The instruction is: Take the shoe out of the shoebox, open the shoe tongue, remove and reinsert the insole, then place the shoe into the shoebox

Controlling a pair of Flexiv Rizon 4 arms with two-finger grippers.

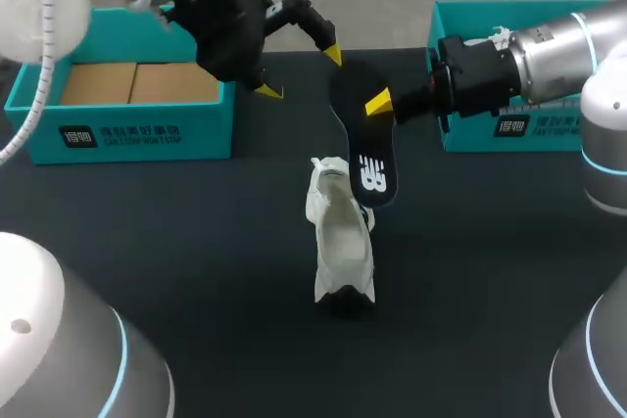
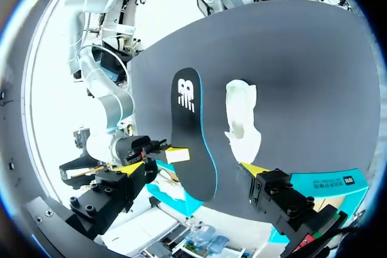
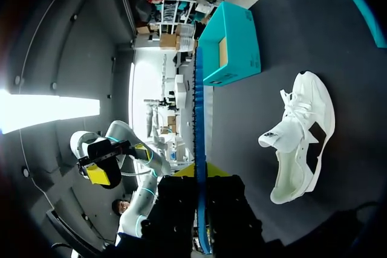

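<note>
The white shoe (image 1: 341,242) lies on the dark table near the middle, its tongue pulled up. My right gripper (image 1: 382,105) is shut on the black insole (image 1: 367,144), holding it in the air above and behind the shoe, its printed end hanging down toward the shoe. In the right wrist view the insole (image 3: 199,125) shows edge-on as a blue line clamped in the gripper (image 3: 199,176), with the shoe (image 3: 302,137) beside it on the table. My left gripper (image 1: 300,72) hangs open just left of the insole's upper end; the insole (image 2: 190,131) lies ahead of its spread fingers without touching them.
An open teal shoebox (image 1: 127,134) with a cardboard floor stands at the back left. A second teal box part (image 1: 529,129) sits at the back right, behind my right arm. The dark table (image 1: 196,242) stretches in front of and around the shoe.
</note>
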